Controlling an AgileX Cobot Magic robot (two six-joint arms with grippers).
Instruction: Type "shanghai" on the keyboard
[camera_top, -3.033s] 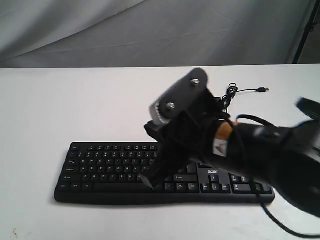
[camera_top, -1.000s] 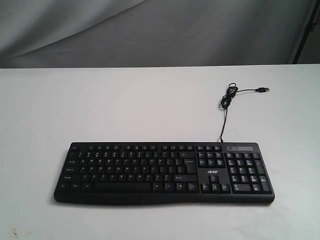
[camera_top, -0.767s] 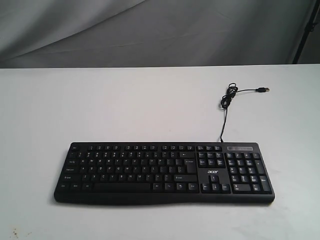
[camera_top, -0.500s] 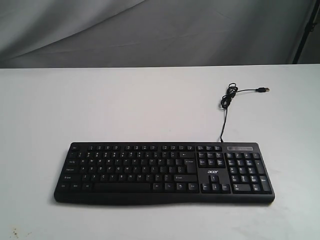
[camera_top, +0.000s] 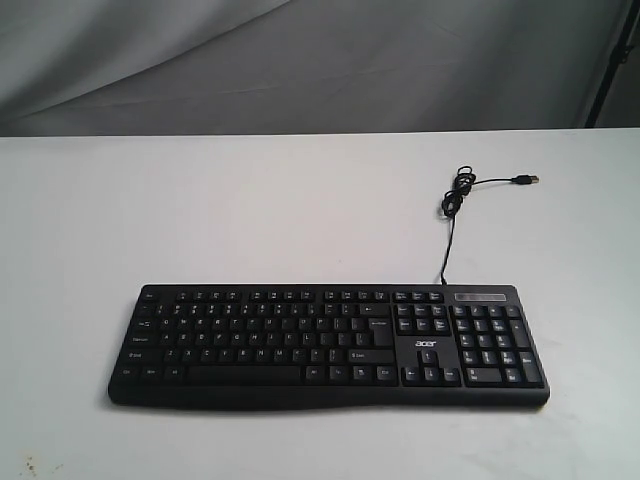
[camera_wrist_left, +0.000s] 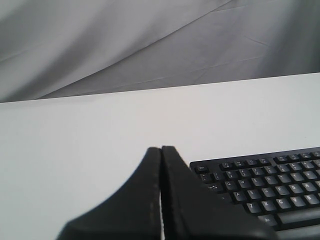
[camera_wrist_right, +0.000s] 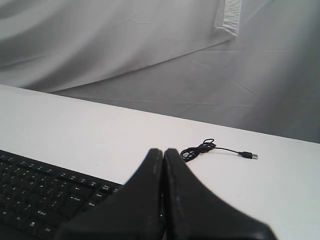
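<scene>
The long black keyboard (camera_top: 328, 345) lies flat on the white table near its front edge, its acer logo above the arrow keys. Its thin cable (camera_top: 450, 215) runs back to a small coil and a USB plug (camera_top: 527, 180). Neither arm shows in the exterior view. In the left wrist view my left gripper (camera_wrist_left: 161, 149) is shut and empty, raised beside the keyboard's (camera_wrist_left: 265, 187) Esc corner. In the right wrist view my right gripper (camera_wrist_right: 163, 150) is also shut and empty, held off the keyboard in front of its number-pad end, with the coiled cable (camera_wrist_right: 200, 148) beyond its tips.
A white table (camera_top: 250, 210) carries only the keyboard and its cable. A grey cloth backdrop (camera_top: 300, 60) hangs behind the far edge. A dark stand leg (camera_top: 612, 60) rises at the far right.
Three seconds ago the right arm reached over the middle of the keyboard with its gripper near the keys. It has since pulled out of the exterior view. The keyboard has not shifted.
</scene>
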